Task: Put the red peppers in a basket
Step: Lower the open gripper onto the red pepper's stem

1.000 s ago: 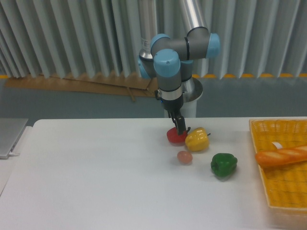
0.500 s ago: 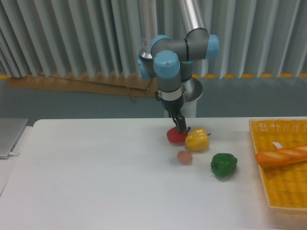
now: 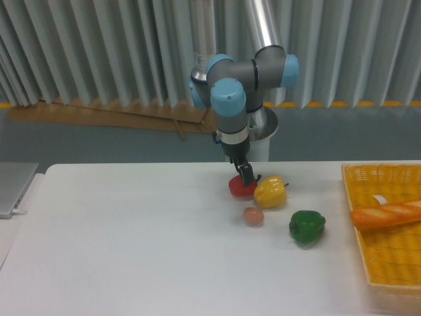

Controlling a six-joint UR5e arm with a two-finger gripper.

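White smooth table (image 3: 131,250) bears glossy red pepper (image 3: 239,189) under the tool (image 3: 246,178), grip unclear.

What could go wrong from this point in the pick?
The gripper sits on top of the red pepper, which touches the yellow pepper; lifting may nudge the yellow one. The grip itself is hidden, so the glossy pepper might slip. The basket already holds a baguette, leaving less room to drop.
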